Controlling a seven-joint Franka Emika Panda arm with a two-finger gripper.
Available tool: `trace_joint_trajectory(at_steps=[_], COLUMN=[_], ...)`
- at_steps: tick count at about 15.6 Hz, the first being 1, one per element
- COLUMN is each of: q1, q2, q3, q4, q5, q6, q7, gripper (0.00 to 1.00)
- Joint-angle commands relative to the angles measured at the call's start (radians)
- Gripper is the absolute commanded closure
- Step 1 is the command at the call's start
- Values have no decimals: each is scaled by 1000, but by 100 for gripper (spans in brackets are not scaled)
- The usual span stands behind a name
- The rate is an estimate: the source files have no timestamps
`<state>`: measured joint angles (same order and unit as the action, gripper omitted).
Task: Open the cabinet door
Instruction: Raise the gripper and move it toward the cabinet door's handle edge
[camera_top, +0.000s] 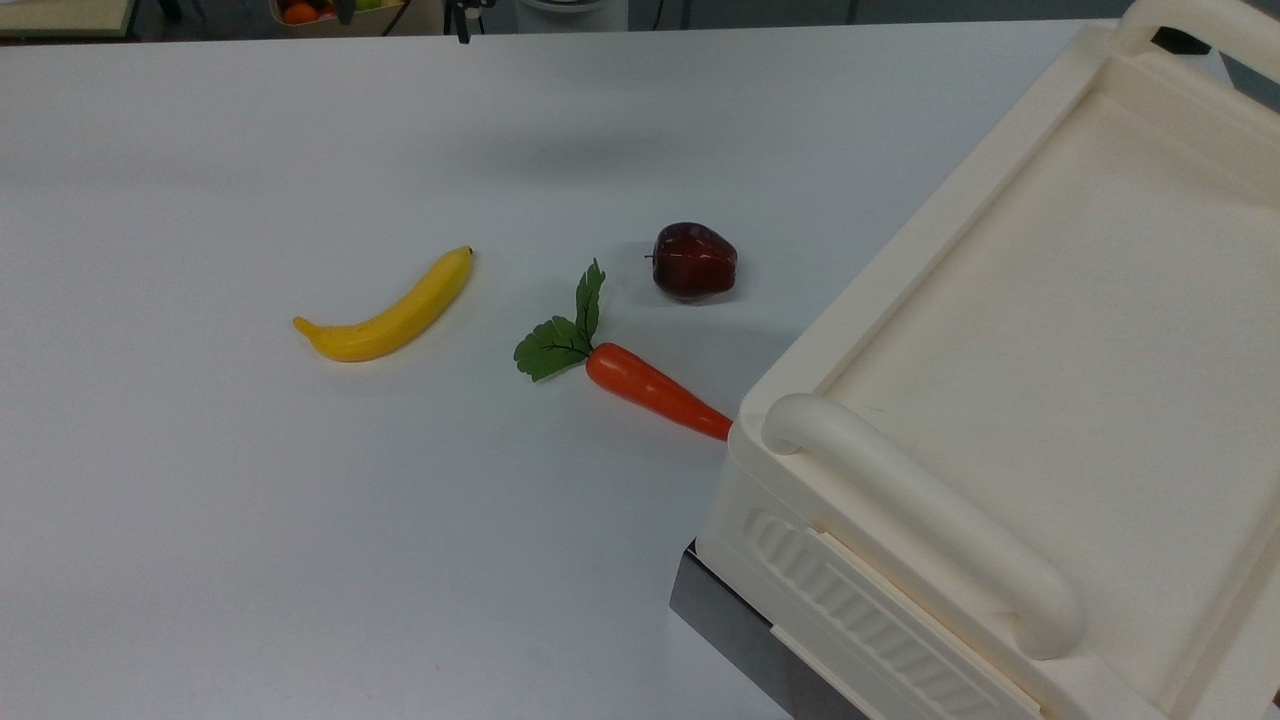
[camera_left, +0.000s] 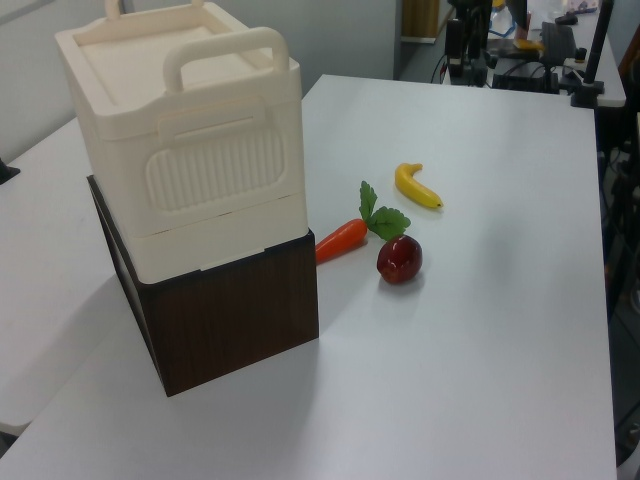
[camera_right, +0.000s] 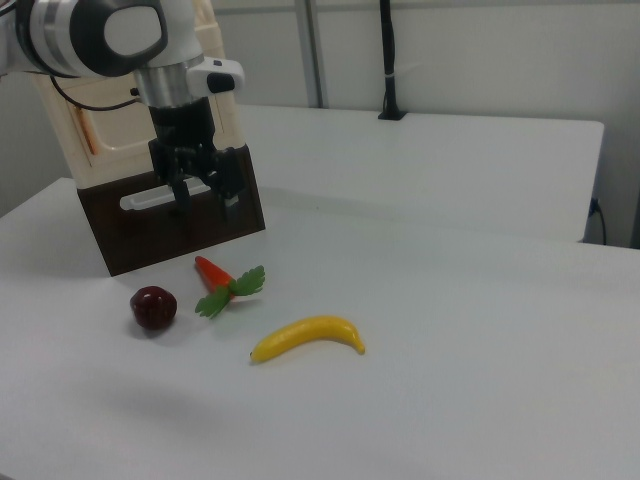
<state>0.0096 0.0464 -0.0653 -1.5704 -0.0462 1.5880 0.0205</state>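
Observation:
The cream cabinet (camera_right: 120, 120) stands on a dark brown base (camera_right: 160, 225) at the right view's left. The cabinet door (camera_right: 112, 135) faces this view and looks flush with the body. A copper-coloured strip (camera_right: 88, 130) runs at its left edge, and the arm hides much of it. My gripper (camera_right: 203, 200) hangs open in front of the cabinet, above the table, with nothing between its fingers. In the top view one fingertip (camera_top: 460, 28) shows at the upper edge, far from the cabinet (camera_top: 1050, 380).
On the white table (camera_top: 300, 520) lie a yellow banana (camera_top: 390, 312), a carrot with green leaves (camera_top: 650, 390) just in front of the cabinet's base, and a dark red apple (camera_top: 694, 260). The brown base carries a white bar handle (camera_right: 150, 198). Ribbed end panel (camera_left: 215, 170) faces the left view.

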Motion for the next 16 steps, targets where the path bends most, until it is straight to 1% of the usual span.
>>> trace_joint_trajectory(at_steps=[1, 3, 7, 9, 10, 13, 16], q1=[27, 75, 177, 222, 248, 315, 349], q2=[20, 21, 44, 64, 69, 99, 125], q3=[15, 16, 18, 16, 16, 18, 18], q4=[47, 59, 116, 128, 128, 128, 128], q5=[14, 20, 35, 96, 115, 130, 189], q6=[58, 104, 127, 186, 223, 351, 421], q7=[-24, -34, -128, -177, -188, -221, -358], gripper=[0, 0, 0, 0, 0, 0, 0])
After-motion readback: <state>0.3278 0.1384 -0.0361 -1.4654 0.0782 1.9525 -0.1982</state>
